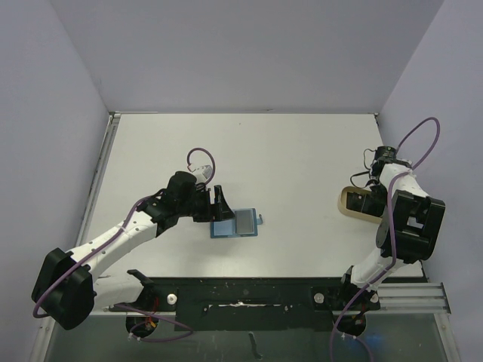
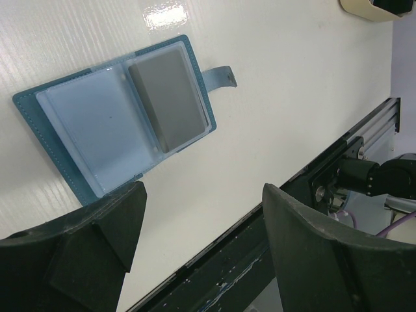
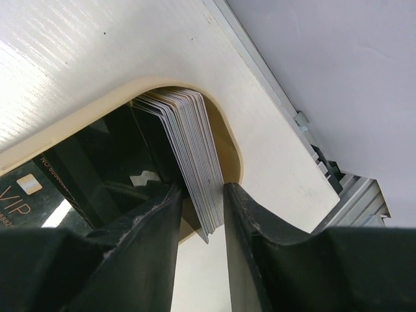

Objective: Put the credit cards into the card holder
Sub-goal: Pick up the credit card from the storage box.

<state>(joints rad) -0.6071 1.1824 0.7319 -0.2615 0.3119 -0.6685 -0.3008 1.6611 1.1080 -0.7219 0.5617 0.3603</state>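
Observation:
The card holder (image 1: 226, 228) (image 2: 97, 130) lies open and flat on the white table, teal outside and light blue inside. A grey card (image 2: 168, 97) sits in its right half, and the snap tab (image 2: 221, 76) sticks out to the right. My left gripper (image 1: 214, 202) (image 2: 203, 195) hovers open just left of the holder with nothing between its fingers. At the far right, a stack of credit cards (image 3: 188, 130) stands on edge in a beige tray (image 1: 346, 204) (image 3: 78, 114). My right gripper (image 1: 367, 197) (image 3: 203, 195) reaches into the tray, its fingers pressed on both sides of the stack.
A black card marked VIP (image 3: 39, 188) lies in the tray beside the stack. The black rail (image 1: 249, 294) with the arm bases runs along the near edge. Grey walls close off the left, back and right sides.

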